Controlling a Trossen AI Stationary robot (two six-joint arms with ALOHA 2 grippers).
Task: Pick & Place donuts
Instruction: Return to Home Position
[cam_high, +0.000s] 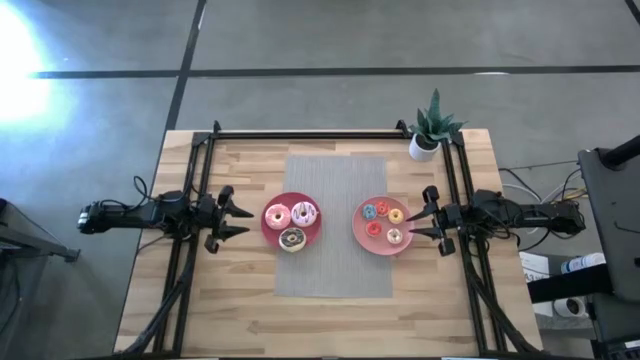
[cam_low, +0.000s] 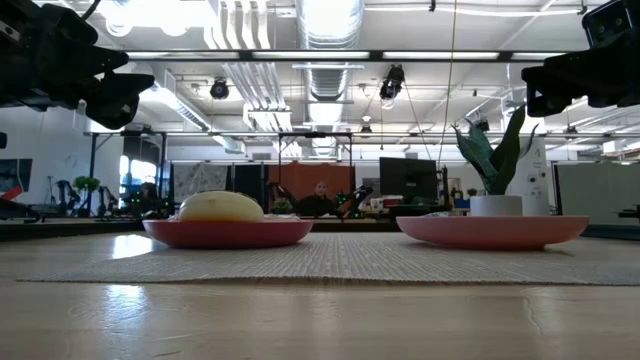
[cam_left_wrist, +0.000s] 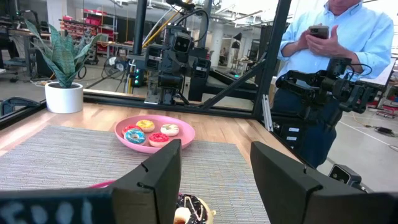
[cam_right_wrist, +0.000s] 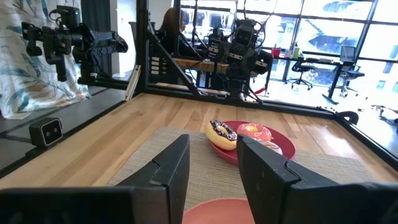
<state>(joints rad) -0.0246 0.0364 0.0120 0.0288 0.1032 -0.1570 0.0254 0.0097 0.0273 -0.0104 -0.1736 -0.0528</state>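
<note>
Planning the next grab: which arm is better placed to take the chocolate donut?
Left, I'd judge. The left gripper hovers open beside the left plate, and the chocolate donut lies on that plate's near edge. The right gripper sits open by the right plate.

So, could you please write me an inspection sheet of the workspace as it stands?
Surface: wooden table with a grey mat.
Job's things: three large donuts on the left plate; five small donuts on the right plate.
Clutter: potted plant at the far right corner.
Hands: left hand open beside the left plate; right hand open beside the right plate.
Cables: bundle off the right edge.
Surroundings: person holding a phone.
</note>
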